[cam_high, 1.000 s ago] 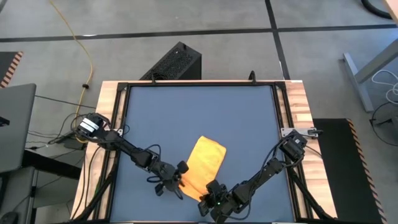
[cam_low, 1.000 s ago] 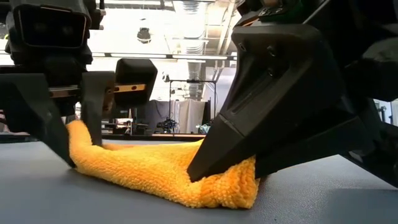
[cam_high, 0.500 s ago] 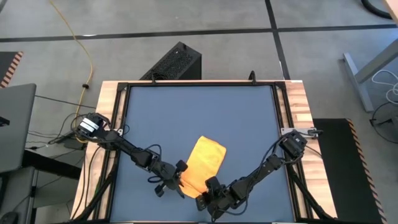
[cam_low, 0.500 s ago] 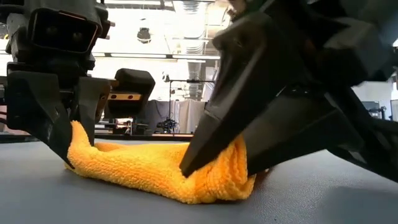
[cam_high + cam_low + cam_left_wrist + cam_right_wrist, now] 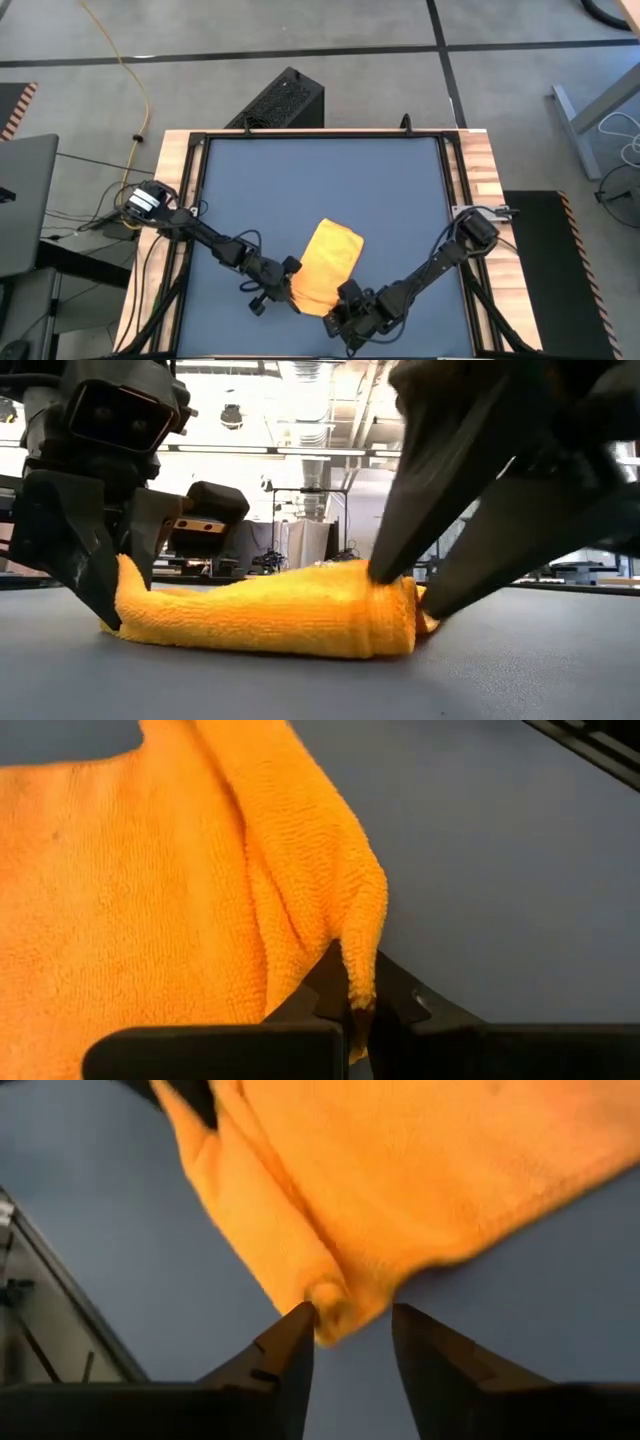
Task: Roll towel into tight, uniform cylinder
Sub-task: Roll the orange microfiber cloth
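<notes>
We see the left end effector [image 5: 350,1005] clenched on the yellow towel's [image 5: 324,266] edge, right end effector [image 5: 352,1342] released beside its rolled end, blue counter [image 5: 320,185].

towel [image 5: 322,268] near end: in view between both grippers in the high view
towel far part: cut off by the edge in both wrist views
white tag: cannot tell where
right gripper [image 5: 420,588] body: cut off at the low view's top edge

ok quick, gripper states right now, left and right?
Left gripper: shut on the yellow towel, pinching its rolled edge.
Right gripper: open, fingers either side of the towel's corner, not gripping.
</notes>
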Tool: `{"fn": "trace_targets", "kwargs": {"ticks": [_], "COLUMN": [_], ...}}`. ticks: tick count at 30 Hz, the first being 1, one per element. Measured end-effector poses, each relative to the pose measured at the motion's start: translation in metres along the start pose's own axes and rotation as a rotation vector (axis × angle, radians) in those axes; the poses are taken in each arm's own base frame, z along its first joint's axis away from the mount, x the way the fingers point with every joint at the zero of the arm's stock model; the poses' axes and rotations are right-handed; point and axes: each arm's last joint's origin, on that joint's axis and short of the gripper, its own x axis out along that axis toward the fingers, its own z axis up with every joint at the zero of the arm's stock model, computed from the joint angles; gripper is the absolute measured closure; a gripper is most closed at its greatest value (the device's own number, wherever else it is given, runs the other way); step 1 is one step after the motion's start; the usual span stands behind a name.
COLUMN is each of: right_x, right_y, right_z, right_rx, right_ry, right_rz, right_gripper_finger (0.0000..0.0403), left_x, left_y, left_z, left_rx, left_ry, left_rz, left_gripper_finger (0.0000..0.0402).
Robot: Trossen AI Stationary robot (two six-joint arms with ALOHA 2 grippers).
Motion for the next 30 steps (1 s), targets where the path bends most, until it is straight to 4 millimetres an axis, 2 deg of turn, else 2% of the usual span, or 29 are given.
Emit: {"fn": "trace_targets", "kwargs": {"ticks": [4,8,11,13,17,20,24,30], "right_x": [-0.009,-0.025,-0.035,-0.036,-0.021,-0.006,0.006,0.013], "right_y": [0.001,0.009,0.019,0.025,0.032,0.030,0.028,0.024], "right_z": [-0.007,-0.009,-0.013,-0.016,-0.029,-0.034,-0.028,-0.017], "right_rx": [-0.031,-0.133,-0.318,-0.523,-0.938,-1.126,-1.176,-1.198], "right_ry": [0.030,-0.021,-0.087,-0.149,-0.232,-0.260,-0.263,-0.228], "right_rz": [0.012,0.066,0.104,0.128,0.192,0.172,0.116,0.057], "right_gripper_finger": [0.0232,0.0231,0.0231,0.0231,0.0232,0.0232,0.0232,0.0232], "left_x": [-0.001,-0.002,-0.003,-0.004,-0.004,-0.005,-0.005,-0.005], "left_y": [0.004,0.009,0.014,0.016,0.019,0.021,0.021,0.021], "left_z": [-0.001,-0.001,-0.002,-0.003,-0.004,-0.003,-0.003,-0.003], "left_rx": [-0.015,-0.041,-0.063,-0.079,-0.088,-0.097,-0.109,-0.112], "left_ry": [-0.006,-0.018,-0.029,-0.028,-0.035,-0.038,-0.039,-0.044], "left_rz": [-0.018,-0.050,-0.080,-0.086,-0.093,-0.090,-0.090,-0.088], "left_gripper_finger": [0.0401,0.0401,0.0401,0.0401,0.0401,0.0401,0.0401,0.0401]}}
